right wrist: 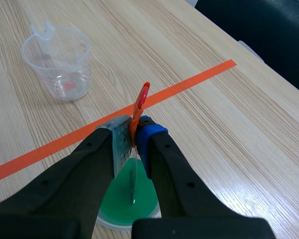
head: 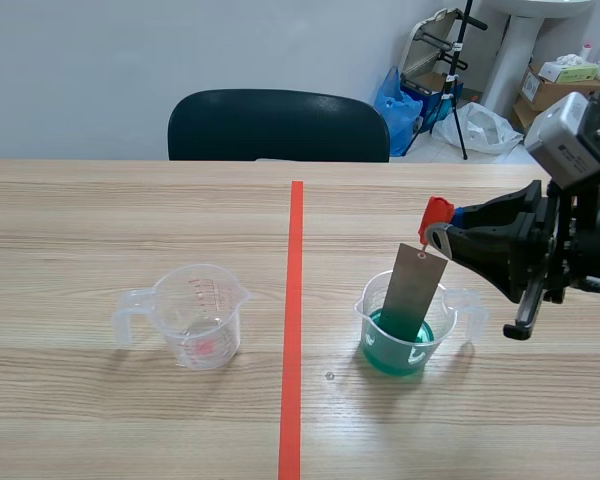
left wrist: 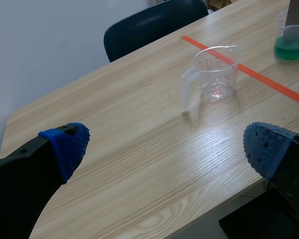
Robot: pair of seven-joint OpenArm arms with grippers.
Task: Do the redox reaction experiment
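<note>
A clear beaker of green liquid [head: 405, 332] stands right of the tape line. A grey metal plate [head: 413, 290] leans in it, lower end dipped in the liquid. At the plate's upper end sits a red clip [head: 435, 213], and my right gripper [head: 445, 240] is shut on that clip. In the right wrist view the clip [right wrist: 141, 102] is pinched at my right gripper [right wrist: 134, 137], above the green liquid [right wrist: 132, 196]. An empty clear beaker [head: 195, 315] stands left of the line. My left gripper [left wrist: 167, 144] is open, well short of that empty beaker [left wrist: 215, 74].
An orange-red tape line [head: 293, 330] runs down the table's middle. A dark chair [head: 278, 125] stands behind the far edge. Boxes and bags [head: 555, 85] lie on the floor at the back right. The left arm is outside the scene view.
</note>
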